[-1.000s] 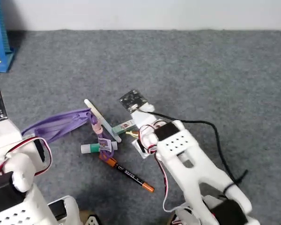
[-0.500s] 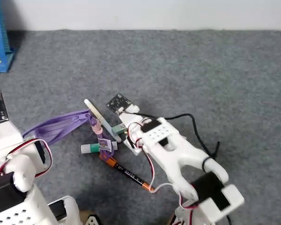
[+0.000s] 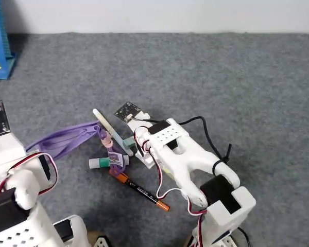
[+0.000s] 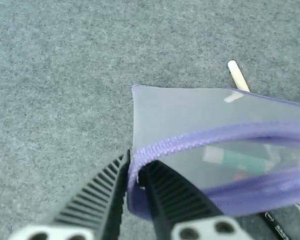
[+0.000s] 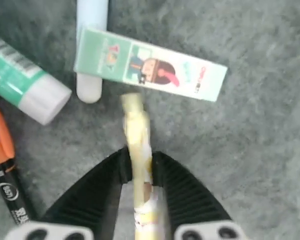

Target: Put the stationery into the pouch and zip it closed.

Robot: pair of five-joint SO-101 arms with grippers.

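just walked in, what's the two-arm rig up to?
The left gripper is shut on one end of the purple pouch, pinching it at the zipper edge. The right gripper is shut on a slim yellow item, right by the green eraser box, glue stick, orange-and-black marker and pale stick lying on the grey mat near the pouch's other end. Nothing looks packed yet, and the zip looks open.

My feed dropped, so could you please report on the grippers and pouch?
Left gripper shut on purple pouch corner. Right gripper shut on yellow stick. Green eraser, glue stick just ahead.
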